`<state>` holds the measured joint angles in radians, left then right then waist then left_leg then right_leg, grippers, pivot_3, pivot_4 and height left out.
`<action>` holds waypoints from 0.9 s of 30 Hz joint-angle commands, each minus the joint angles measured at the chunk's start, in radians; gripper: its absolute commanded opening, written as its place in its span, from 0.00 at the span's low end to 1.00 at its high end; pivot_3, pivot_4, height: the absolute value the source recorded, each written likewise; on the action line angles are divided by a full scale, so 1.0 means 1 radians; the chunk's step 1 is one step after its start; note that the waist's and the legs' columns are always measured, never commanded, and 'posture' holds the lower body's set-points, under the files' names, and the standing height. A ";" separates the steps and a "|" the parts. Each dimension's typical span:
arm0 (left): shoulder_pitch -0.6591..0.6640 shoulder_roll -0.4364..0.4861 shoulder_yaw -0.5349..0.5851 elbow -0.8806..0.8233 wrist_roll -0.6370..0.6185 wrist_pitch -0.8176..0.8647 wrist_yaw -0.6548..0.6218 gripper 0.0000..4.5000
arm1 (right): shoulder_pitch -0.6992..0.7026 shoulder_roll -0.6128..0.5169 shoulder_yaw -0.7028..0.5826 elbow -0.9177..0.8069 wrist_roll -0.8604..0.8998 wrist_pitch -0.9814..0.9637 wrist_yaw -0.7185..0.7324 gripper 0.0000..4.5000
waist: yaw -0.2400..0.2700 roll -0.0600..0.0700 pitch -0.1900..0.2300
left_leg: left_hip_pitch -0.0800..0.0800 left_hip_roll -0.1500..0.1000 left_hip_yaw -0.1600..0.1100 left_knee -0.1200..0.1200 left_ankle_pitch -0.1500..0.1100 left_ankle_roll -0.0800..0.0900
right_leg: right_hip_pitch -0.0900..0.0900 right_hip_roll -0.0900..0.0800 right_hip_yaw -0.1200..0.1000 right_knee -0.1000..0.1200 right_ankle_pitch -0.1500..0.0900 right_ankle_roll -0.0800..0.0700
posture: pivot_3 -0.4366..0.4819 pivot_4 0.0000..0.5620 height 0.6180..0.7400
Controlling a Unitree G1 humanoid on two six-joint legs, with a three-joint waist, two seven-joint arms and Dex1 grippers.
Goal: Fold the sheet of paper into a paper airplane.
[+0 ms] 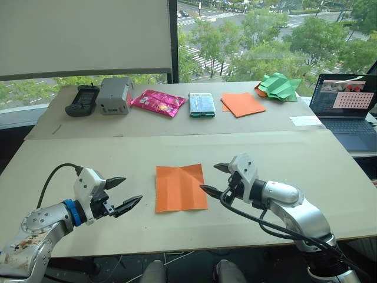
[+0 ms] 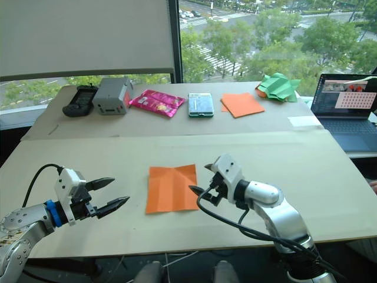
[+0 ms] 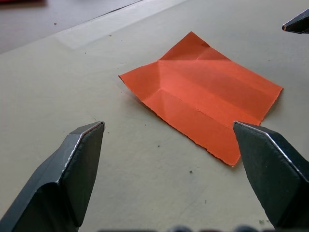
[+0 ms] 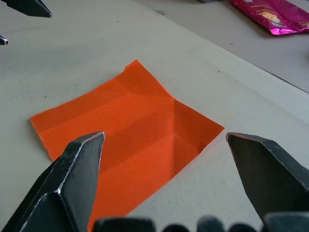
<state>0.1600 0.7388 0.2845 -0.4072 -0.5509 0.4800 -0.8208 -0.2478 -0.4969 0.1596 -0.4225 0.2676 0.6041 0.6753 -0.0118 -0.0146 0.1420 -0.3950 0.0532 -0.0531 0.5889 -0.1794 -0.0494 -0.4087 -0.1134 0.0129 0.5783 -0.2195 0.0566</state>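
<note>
Lying flat on the near beige table (image 1: 82, 156), between the two grippers: one sheet of paper (image 1: 180, 187), bright orange, roughly square, unfolded. Marked by lengthwise crease lines, plus short diagonal creases meeting near the middle of its far edge. Slightly lifted along the folds, edges a little ragged on one side in the left wrist view.

Counted beyond the sheet of paper, on the far table: one small stack of smooth orange papers (image 1: 242, 104), one green paper heap (image 1: 280, 86), one pink snack packet (image 1: 157, 102), one teal-edged box (image 1: 201, 105), one grey device (image 1: 114, 95), one black controller (image 1: 82, 100), one white slip (image 1: 306, 120). Off to the right of the sheet of paper and further back, one open laptop (image 1: 343, 103).

Reaching in from the left of the sheet of paper, low over the table: left gripper (image 1: 122, 193), fingers spread wide, pointing toward the paper, holding nothing, well short of its left edge. Reaching in from the right: right gripper (image 1: 214, 178), fingers likewise parted wide and empty, one black fingertip just beside the paper's right edge, the other raised and further back. Both forearms angled inward, wrists roughly level, black cables looping off each one.
</note>
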 commanded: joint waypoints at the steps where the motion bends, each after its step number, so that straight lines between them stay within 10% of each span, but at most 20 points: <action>1: -0.027 0.004 -0.007 -0.008 0.003 -0.016 -0.011 1.00 | -0.002 0.004 -0.015 -0.021 0.011 -0.022 -0.004 0.99 | 0.001 0.000 0.000 | 0.000 0.000 0.000 0.000 0.000 0.000 | 0.000 0.000 0.000 0.000 0.000 0.000 | 0.48 0.27 0.72; 8: -0.209 -0.040 -0.223 0.101 0.092 -0.074 -0.061 0.84 | 0.006 0.016 -0.013 -0.030 0.008 -0.011 -0.019 1.00 | 0.011 0.001 0.000 | 0.000 0.000 0.000 0.001 0.000 0.000 | 0.003 0.000 0.000 0.000 0.000 0.000 | 0.48 0.27 0.72; 19: -0.412 -0.168 -0.512 0.441 0.383 -0.265 -0.073 0.01 | 0.036 0.002 -0.024 -0.076 0.007 0.016 -0.054 1.00 | 0.017 -0.002 -0.002 | 0.001 -0.001 -0.001 0.002 0.006 0.010 | 0.005 0.003 0.003 0.012 0.001 0.002 | 0.48 0.27 0.72; 27: -0.368 -0.136 -0.584 0.492 0.472 -0.320 -0.113 0.01 | 0.076 -0.076 -0.026 -0.150 0.034 0.098 -0.021 1.00 | 0.016 -0.001 -0.008 | 0.009 0.000 -0.001 0.002 0.000 0.002 | 0.006 0.001 0.002 0.015 0.000 0.001 | 0.48 0.27 0.72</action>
<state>-0.2450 0.5936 -0.2582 0.0471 -0.1172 0.1432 -0.9102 -0.1725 -0.5551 0.1428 -0.5263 0.2843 0.6883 0.6377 0.0047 -0.0152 0.1338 -0.3865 0.0528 -0.0536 0.5907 -0.1790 -0.0474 -0.4027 -0.1124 0.0153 0.5927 -0.2192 0.0579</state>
